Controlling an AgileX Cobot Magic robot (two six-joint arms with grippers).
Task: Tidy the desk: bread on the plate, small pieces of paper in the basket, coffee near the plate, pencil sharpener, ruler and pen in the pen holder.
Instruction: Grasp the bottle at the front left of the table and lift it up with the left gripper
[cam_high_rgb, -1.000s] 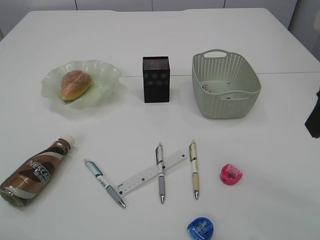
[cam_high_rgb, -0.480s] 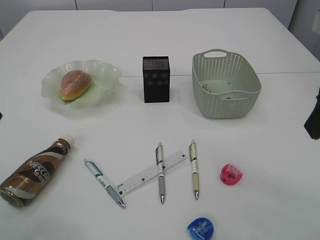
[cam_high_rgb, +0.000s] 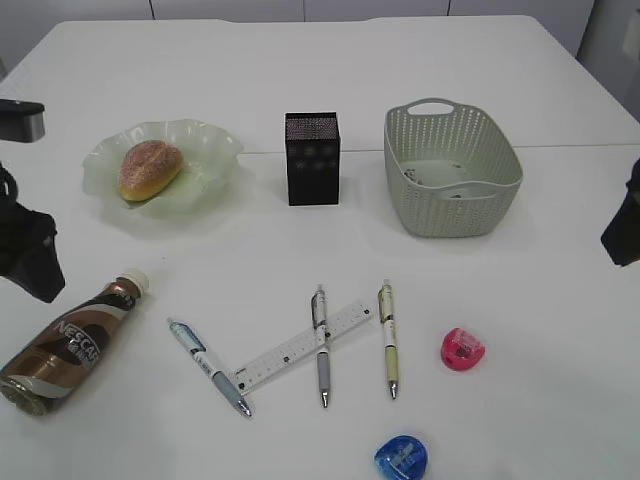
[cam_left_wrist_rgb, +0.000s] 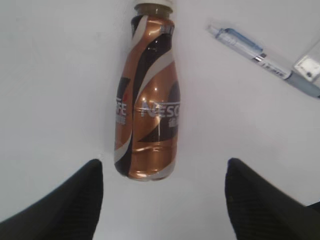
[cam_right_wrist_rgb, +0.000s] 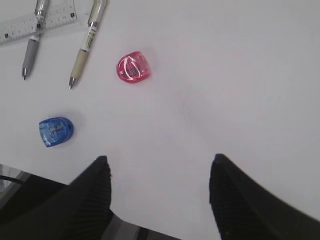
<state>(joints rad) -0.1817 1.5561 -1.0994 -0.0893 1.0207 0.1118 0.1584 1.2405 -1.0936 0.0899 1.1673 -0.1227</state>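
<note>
A brown coffee bottle (cam_high_rgb: 70, 338) lies on its side at the front left; it also shows in the left wrist view (cam_left_wrist_rgb: 148, 100). My left gripper (cam_high_rgb: 35, 262) (cam_left_wrist_rgb: 162, 172) is open and empty just above and left of it. The bread (cam_high_rgb: 150, 168) sits on the pale green plate (cam_high_rgb: 205, 150). The black pen holder (cam_high_rgb: 312, 158) stands mid-table. Three pens (cam_high_rgb: 209, 366) (cam_high_rgb: 321, 345) (cam_high_rgb: 388, 338) and a white ruler (cam_high_rgb: 300, 346) lie in front. A pink sharpener (cam_high_rgb: 462, 348) (cam_right_wrist_rgb: 133, 67) and a blue sharpener (cam_high_rgb: 401, 456) (cam_right_wrist_rgb: 56, 131) lie front right. My right gripper (cam_high_rgb: 625, 230) (cam_right_wrist_rgb: 159, 167) is open and empty.
A grey-green basket (cam_high_rgb: 500, 160) stands at the back right with small scraps inside. The table's front edge shows in the right wrist view (cam_right_wrist_rgb: 30, 175) close to the blue sharpener.
My left arm has come into the exterior view from the left edge and now hangs over the coffee bottle's base end. The right arm has barely shifted. The objects have not moved.
</note>
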